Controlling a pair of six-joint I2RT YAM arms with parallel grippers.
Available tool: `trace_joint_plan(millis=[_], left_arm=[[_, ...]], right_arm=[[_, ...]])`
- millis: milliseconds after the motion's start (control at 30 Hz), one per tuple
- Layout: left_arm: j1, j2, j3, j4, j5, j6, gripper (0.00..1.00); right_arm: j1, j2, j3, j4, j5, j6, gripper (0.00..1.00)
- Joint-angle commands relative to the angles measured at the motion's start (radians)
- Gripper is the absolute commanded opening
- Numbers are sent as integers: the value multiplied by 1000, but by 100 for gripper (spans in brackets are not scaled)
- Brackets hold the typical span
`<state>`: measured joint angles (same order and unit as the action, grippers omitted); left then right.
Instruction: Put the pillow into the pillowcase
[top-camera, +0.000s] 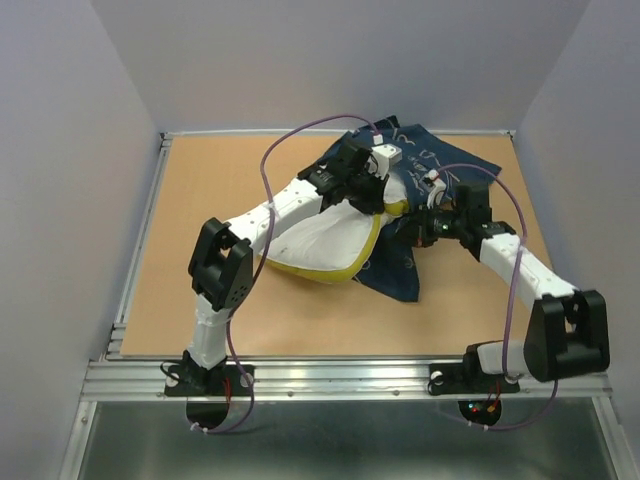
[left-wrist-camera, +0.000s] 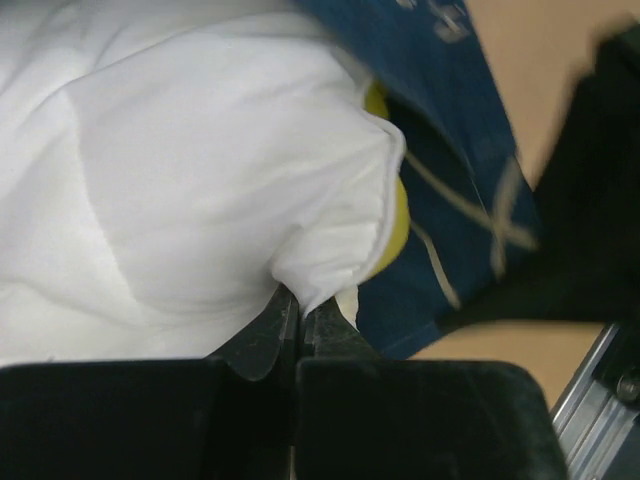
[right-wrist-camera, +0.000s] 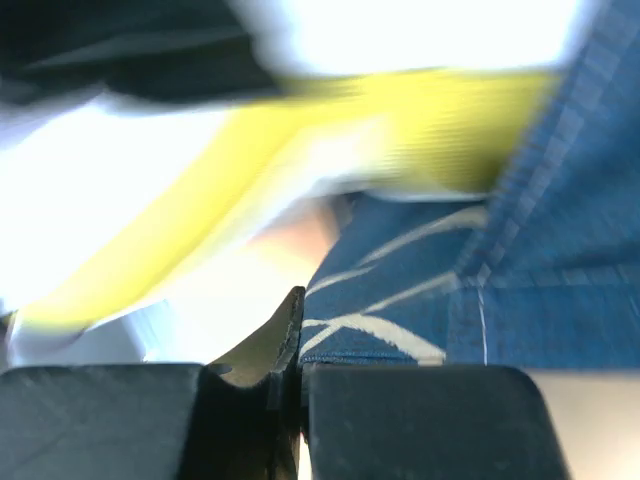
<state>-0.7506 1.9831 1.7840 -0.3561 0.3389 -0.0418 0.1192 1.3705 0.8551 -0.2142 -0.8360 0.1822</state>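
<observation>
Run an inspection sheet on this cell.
Surface: tan table.
Job's things: white pillow with yellow band, mostly outside the navy pillowcase that it overlaps.
Clutter: nothing seen.
Grippers: left gripper jaws shut on pillow fabric; right gripper jaws shut on pillowcase cloth, view blurred.
Cables: purple cables loop above both arms.
Surroundings: grey walls, aluminium rail at near edge.
</observation>
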Motion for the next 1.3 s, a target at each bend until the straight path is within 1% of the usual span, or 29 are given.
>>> trace_joint_plan(millis=[0,67,133,200,300,333,367,400,433,467,500,533,567,600,633,667,700,733,800,833,900,967,1000,1033,1067,1100,1233,1267], left_arm=[[5,81,124,285,-95,-160,0],[4,143,184,337,-126,-210,0],[2,207,236,345,-176,-214,0],[2,233,239,339,-211,-205,0],[10,221,134,350,-244,-216,0],[13,192,47,373,-250,-224,0],[19,174,2,384,-239,-228,0],[20,157,-42,391,-236,-230,0],[22,120,-122,402,-233,-227,0],[22,99,-162,404,-219,-215,0],[17,53,-201,402,-207,-199,0],[14,27,-289,405,-193,-172,0],[13,5,-331,408,-161,-140,0],[1,-39,-410,405,-88,-80,0],[-9,-64,-446,396,-62,-79,0],[-24,-87,-478,369,-29,-3,0],[-38,-139,-504,358,-12,31,0],[-55,-164,-556,329,14,72,12],[-55,-222,-603,307,54,99,32],[-55,-283,-641,306,73,103,49],[-53,-370,-661,312,63,96,61],[-50,-415,-652,292,51,97,64],[-46,-452,-643,286,34,91,67],[-38,-470,-623,272,28,88,68],[-27,-486,-614,267,19,86,75],[-10,-512,-606,263,-33,76,84],[59,-489,-545,192,-129,86,86],[75,-481,-538,175,-144,80,85]], right_arm=[[77,-148,-68,-146,-191,17,0],[77,-169,-73,-213,-215,-39,1],[79,-182,-61,-304,-206,-76,1],[69,-198,-57,-324,-193,-85,1],[69,-203,-48,-329,-166,-86,1],[68,-194,-42,-327,-149,-82,1],[68,-185,-25,-329,-140,-72,1],[66,-176,-12,-333,-132,-69,4],[68,-159,5,-359,-130,-70,21],[65,-151,36,-382,-132,-76,30],[65,-140,108,-466,-115,-122,41],[65,-119,158,-503,-100,-142,53],[59,-111,206,-546,-86,-217,53],[56,-103,295,-601,-59,-239,53],[50,-99,335,-617,-34,-257,53],[42,-93,366,-622,-8,-271,53],[37,-88,401,-620,21,-276,53],[39,-79,438,-614,110,-277,53],[39,-18,461,-591,210,-262,52],[39,14,470,-579,303,-268,51],[37,97,502,-533,403,-245,50],[48,149,557,-507,437,-218,51],[53,206,584,-490,452,-211,52],[62,234,610,-482,495,-205,56],[82,268,640,-482,515,-201,59],[91,321,704,-482,553,-196,69],[145,421,824,-478,633,-191,72],[175,438,844,-479,652,-194,72]])
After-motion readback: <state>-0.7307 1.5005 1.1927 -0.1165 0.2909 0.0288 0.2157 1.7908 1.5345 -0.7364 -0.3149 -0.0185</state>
